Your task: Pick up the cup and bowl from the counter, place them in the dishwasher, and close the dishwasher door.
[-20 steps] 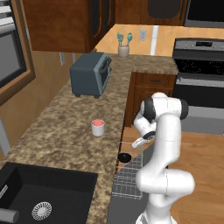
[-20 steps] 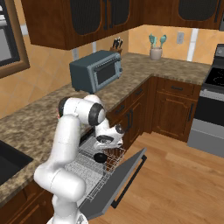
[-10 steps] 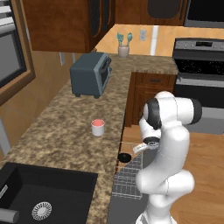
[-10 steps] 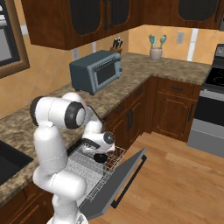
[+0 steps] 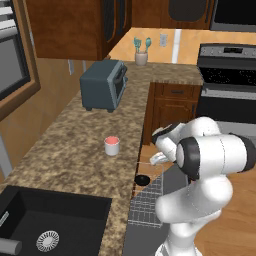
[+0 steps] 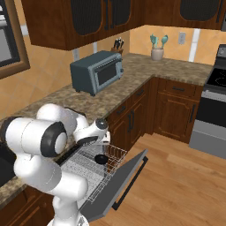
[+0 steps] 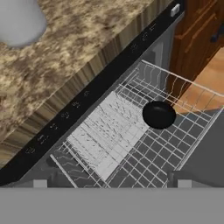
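Gripper: the gripper (image 6: 104, 142) hangs over the pulled-out rack, jaws spread wide, nothing between them.
Bowl: the black bowl (image 7: 159, 114) sits upright in the rack (image 7: 131, 144), near its far edge, apart from the gripper; also seen at (image 5: 142, 180) and (image 6: 101, 159).
Cup: the cup (image 5: 112, 145) stands upright on the counter (image 5: 75, 150), pinkish inside showing, well apart from the rack.
Door: the door (image 6: 121, 187) is dropped open, tilted down toward the floor.
Dishwasher: the dishwasher (image 7: 87, 103) is open under the counter edge.
Toaster oven: the toaster oven (image 5: 103, 85) stands farther along the counter.
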You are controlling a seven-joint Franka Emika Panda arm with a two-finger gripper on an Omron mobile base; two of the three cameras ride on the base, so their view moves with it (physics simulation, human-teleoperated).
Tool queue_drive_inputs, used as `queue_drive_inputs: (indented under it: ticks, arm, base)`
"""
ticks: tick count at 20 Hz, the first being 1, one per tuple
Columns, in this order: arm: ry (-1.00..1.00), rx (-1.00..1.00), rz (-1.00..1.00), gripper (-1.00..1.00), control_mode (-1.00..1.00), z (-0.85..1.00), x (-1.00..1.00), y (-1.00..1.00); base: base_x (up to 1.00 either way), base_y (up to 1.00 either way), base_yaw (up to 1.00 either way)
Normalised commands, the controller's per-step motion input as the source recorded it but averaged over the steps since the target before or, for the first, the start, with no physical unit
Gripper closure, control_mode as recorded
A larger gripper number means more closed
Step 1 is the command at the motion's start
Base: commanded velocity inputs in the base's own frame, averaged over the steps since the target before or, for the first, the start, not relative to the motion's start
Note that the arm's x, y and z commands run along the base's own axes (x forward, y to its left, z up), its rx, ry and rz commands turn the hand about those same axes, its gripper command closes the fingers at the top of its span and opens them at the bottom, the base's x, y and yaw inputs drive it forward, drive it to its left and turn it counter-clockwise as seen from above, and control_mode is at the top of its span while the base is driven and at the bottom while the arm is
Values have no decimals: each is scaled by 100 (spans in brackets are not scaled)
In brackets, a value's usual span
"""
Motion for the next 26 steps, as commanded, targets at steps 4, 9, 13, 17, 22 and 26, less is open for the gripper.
queue_drive_inputs:
  ticks: [4, 9, 13, 17, 22, 26]
  arm:
    - [0, 1, -6, -100, -100, 100, 20, 0]
    - [1, -2, -19, -100, -100, 49, 13, 19]
    - [15, -15, -21, -100, -100, -12, 70, 79]
    - [13, -6, -15, -100, -100, 3, 47, 21]
    - [13, -1, -2, -100, -100, 10, 48, 1]
    - [2, 8, 0, -100, -100, 1, 57, 2]
  base:
    - [0, 0, 0]
    - [0, 0, 0]
    - [0, 0, 0]
    - [0, 0, 0]
    - [0, 0, 0]
    - [0, 0, 0]
